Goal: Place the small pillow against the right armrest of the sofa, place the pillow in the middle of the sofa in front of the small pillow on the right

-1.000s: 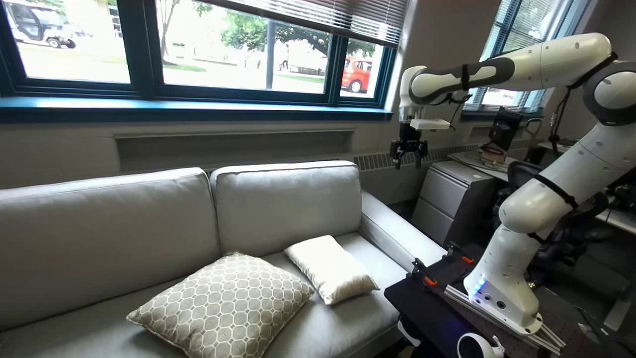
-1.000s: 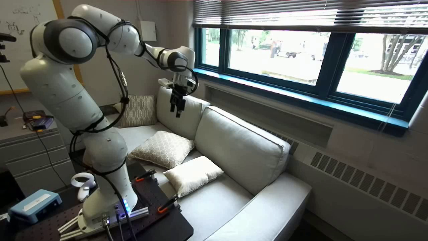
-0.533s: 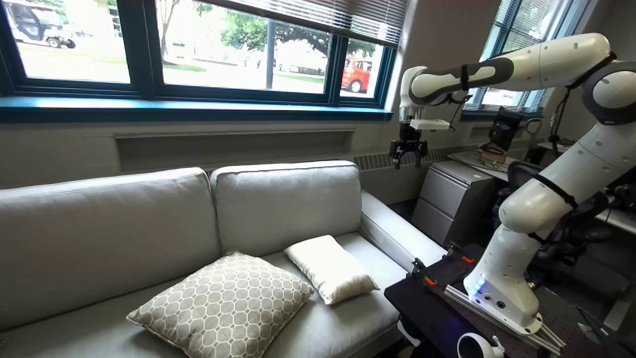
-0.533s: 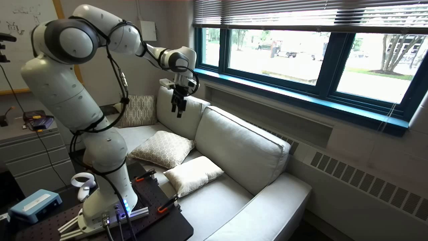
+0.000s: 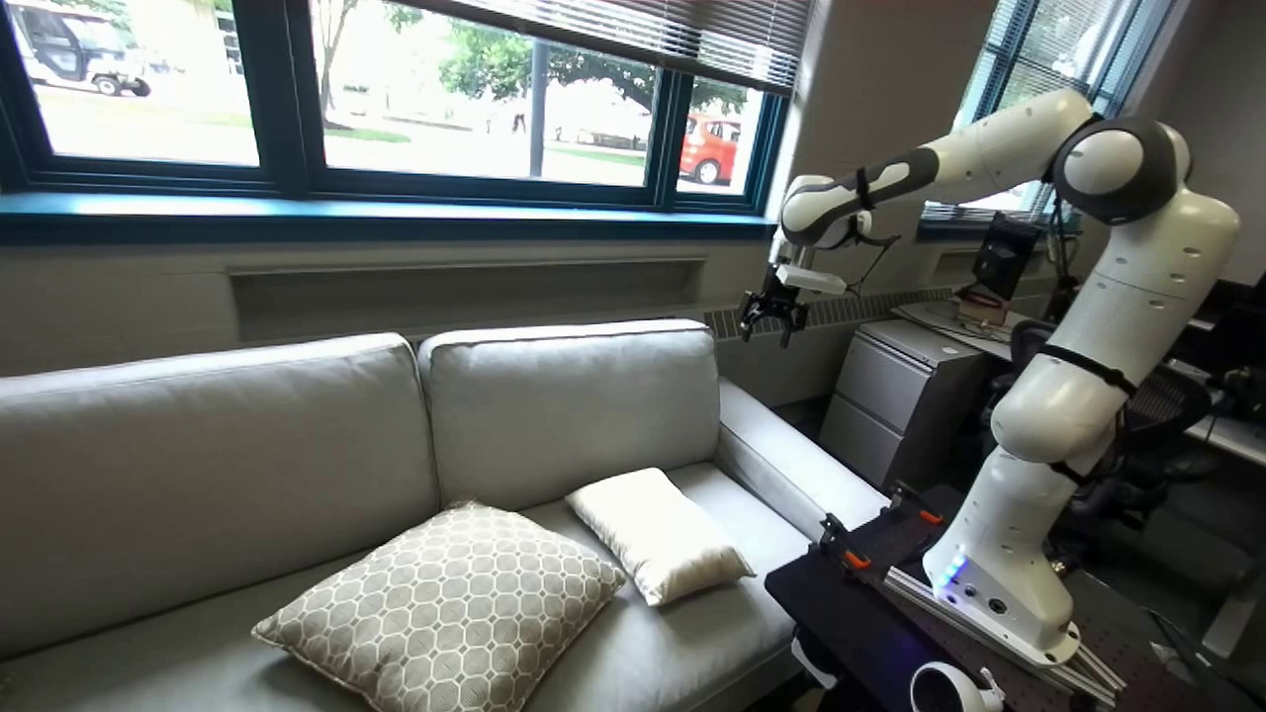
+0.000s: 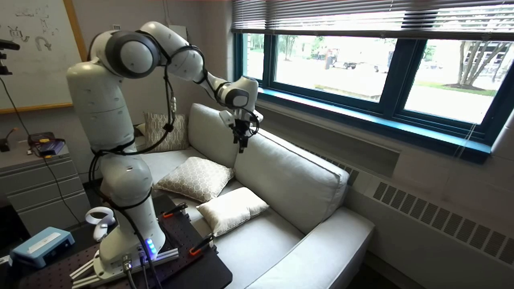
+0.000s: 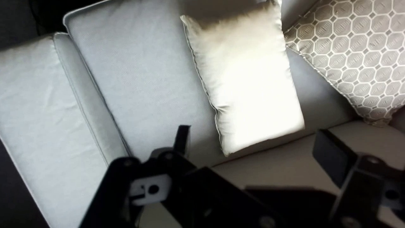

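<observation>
The small pillow, plain off-white, lies flat on the seat of the sofa (image 5: pixel 574 415) in both exterior views (image 5: pixel 658 539) (image 6: pixel 233 209), apart from the right armrest (image 5: pixel 791 455) (image 6: pixel 321 253). In the wrist view the small pillow (image 7: pixel 253 88) lies beyond the fingers, with bare seat between it and the armrest (image 7: pixel 38 95). The larger patterned pillow (image 5: pixel 455 603) (image 6: pixel 196 178) lies beside it, corner close to or touching it; part shows in the wrist view (image 7: pixel 360 53). My gripper (image 5: pixel 767 334) (image 6: pixel 239 145) (image 7: pixel 258 147) is open and empty, high above the sofa near its back.
The sofa's back cushions (image 6: pixel 289 176) rise below and beside the gripper. A window sill (image 6: pixel 361 116) and radiator (image 6: pixel 441 224) run behind. The black robot table (image 5: pixel 821 603) with clamps (image 5: pixel 841 544) borders the seat front. Another patterned pillow (image 6: pixel 166 132) stands at the far end.
The arm has swung and tilted; the gripper has come lower, moving left in one exterior view and right in another. The pillows have not moved.
</observation>
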`<control>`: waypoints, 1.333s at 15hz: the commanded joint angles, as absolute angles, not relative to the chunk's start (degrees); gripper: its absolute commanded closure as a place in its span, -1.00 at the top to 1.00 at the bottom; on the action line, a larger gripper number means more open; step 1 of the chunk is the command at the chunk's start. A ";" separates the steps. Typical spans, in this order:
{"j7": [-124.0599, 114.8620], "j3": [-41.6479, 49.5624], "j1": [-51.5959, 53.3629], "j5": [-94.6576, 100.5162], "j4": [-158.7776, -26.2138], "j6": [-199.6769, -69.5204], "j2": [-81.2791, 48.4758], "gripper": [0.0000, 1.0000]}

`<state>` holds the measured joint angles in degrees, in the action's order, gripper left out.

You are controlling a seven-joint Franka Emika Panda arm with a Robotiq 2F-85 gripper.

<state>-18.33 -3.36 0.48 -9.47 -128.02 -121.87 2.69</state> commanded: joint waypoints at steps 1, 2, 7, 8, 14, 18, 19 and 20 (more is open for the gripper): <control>-13.59 -1.37 -0.16 -13.89 -119.31 -126.41 -12.09 1.00; -12.28 -1.06 -0.53 -15.03 -117.04 -127.39 -15.97 1.00; -7.58 -1.10 -3.62 -18.77 -103.56 -127.69 -34.95 1.00; -7.46 -1.20 -3.99 -18.55 -100.33 -126.75 -38.79 1.00; -8.63 -0.70 -3.52 -17.51 -103.87 -129.53 -37.85 1.00; -8.63 -0.68 -3.47 -17.52 -104.05 -129.36 -36.61 1.00; -8.63 -0.68 -3.47 -17.52 -104.09 -129.36 -36.61 1.00; -7.25 -0.92 -3.95 -17.47 -102.67 -129.25 -38.13 1.00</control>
